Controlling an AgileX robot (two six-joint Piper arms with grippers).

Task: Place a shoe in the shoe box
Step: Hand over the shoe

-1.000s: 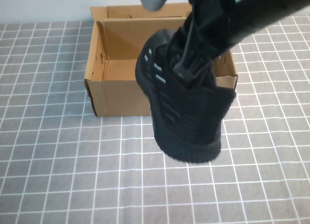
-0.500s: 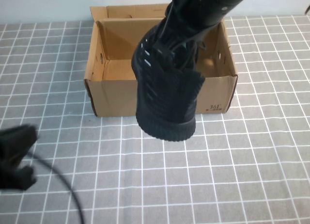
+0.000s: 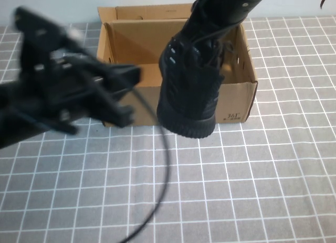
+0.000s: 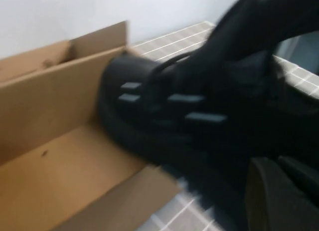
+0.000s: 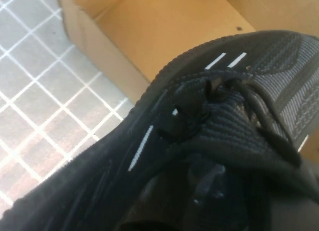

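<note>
Over shoe box (image 3: 121, 113) front wall: right gripper (image 3: 207, 41) clamps shoe (image 3: 189, 96); left gripper (image 3: 123, 93) near box, open.

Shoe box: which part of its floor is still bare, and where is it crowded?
The shoe box floor is bare on its left half, between the left wall and the shoe. The right half is crowded: the right gripper holds the shoe over the front wall. The left gripper hovers before the box's left front.
</note>
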